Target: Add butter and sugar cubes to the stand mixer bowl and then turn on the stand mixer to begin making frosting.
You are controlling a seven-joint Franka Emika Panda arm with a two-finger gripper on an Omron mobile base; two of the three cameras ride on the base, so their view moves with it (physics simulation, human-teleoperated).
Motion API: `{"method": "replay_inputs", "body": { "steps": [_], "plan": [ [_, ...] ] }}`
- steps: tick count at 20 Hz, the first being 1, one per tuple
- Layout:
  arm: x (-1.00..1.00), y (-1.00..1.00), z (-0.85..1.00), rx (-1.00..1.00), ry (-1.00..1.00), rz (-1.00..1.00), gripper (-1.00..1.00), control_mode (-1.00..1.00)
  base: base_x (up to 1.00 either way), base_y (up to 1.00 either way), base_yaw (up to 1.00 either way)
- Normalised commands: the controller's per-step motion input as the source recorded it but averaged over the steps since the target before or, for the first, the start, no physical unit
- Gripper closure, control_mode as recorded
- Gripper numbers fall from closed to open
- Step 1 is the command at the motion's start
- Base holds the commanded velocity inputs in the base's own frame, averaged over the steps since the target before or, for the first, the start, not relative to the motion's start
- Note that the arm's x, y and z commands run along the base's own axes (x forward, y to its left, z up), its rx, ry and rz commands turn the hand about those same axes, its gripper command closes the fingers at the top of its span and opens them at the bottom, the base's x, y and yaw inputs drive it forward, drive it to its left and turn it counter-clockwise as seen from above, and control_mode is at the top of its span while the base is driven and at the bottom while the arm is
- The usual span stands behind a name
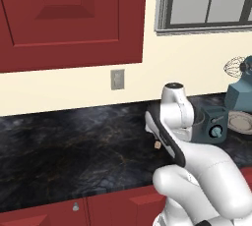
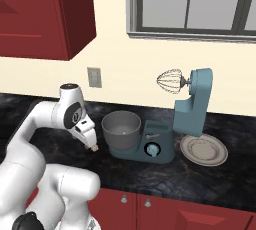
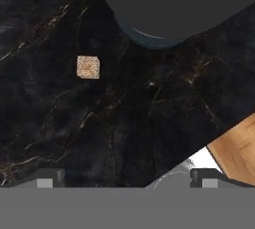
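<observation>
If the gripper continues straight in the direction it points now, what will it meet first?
Most likely the bare black counter. The open gripper looks down at it, with the sugar cube off to one side and the bowl further ahead.

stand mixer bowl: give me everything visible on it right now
The stand mixer bowl is a round, deep, plain-sided vessel that looks like dull grey metal. It sits upright on the flat base of the slate-teal stand mixer, whose head is tilted back so the whisk is clear of the bowl. What shows of its inside looks empty. It stands on the dark marble counter. One sugar cube lies on the counter beside it, apart from it. The open gripper hovers nearby, not touching it.
</observation>
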Motion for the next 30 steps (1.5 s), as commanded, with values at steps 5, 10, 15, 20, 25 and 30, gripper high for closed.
{"method": "replay_inputs", "body": {
  "steps": [5,10,15,20,25,30],
  "plan": [
    [0.13,0.0,-0.16,0.0,0.02,0.0,-1.0,-1.0,0.0,0.0,0.0],
    [0.27,0.0,-0.16,0.0,0.05,0.0,-1.0,-1.0,0.0,0.0,0.0],
    [0.21,0.0,-0.21,-0.02,0.0,0.0,-1.0,-1.0,0.0,0.0,0.0],
    [0.2,0.0,-0.25,-0.01,0.0,0.0,-1.0,-1.0,0.0,0.0,0.0],
    [0.21,0.0,-0.22,0.0,0.0,0.0,-1.0,-1.0,0.0,0.0,0.0],
    [0.22,0.0,-0.16,0.0,0.0,0.0,-1.0,-1.0,0.0,0.0,0.0]
  ]
}}
